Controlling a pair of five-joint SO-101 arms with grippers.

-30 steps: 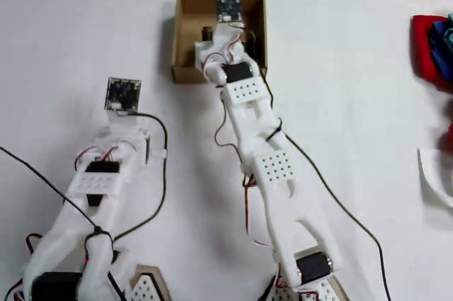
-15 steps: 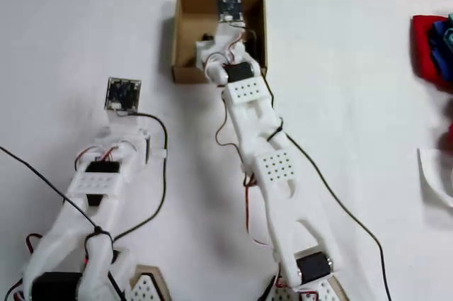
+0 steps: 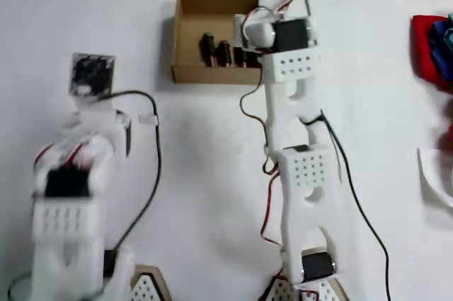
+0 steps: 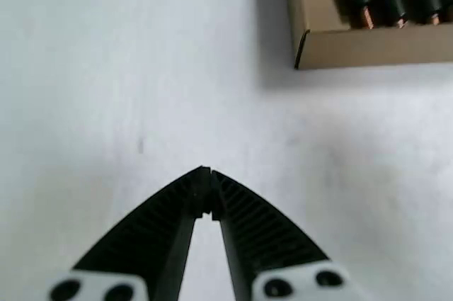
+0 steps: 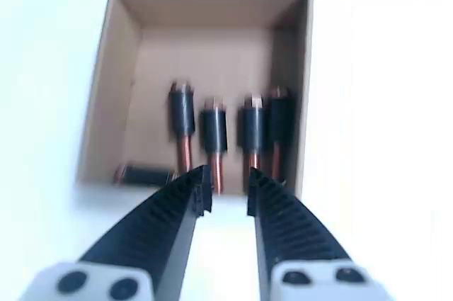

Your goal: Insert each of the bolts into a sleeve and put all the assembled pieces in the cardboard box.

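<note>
The open brown cardboard box (image 5: pixel 117 88) sits on the white table (image 3: pixel 212 145), and all the task's things we can find are inside it. We count five assembled pieces (image 5: pixel 213 131), each a black cylindrical sleeve on a copper-coloured bolt. Four lie side by side on the box floor, and the fifth piece (image 5: pixel 145 173) lies crosswise to them, against a side wall.

The right gripper (image 5: pixel 228 198) hangs just outside the box rim, looking in. Its black ribbed fingers are a little apart with nothing between them. The left gripper (image 4: pixel 206 210) hovers over bare table, off to one side of the box, with its fingers pressed together at the tips and empty.

We judge the packing done or nearly so, and the step in hand is to clear the right arm (image 3: pixel 290 67) away from the box. To do that well, we would raise the wrist before swinging it. That keeps the fingertips above the cardboard wall, which is light and would slide or tip if nudged. We would leave the fingers slightly spread so they cannot catch a sleeve, and watch that the trailing cable does not sweep over the rim.

The fifth piece is too blurred for us to confirm that its bolt is fully seated, so it deserves a second look.
</note>
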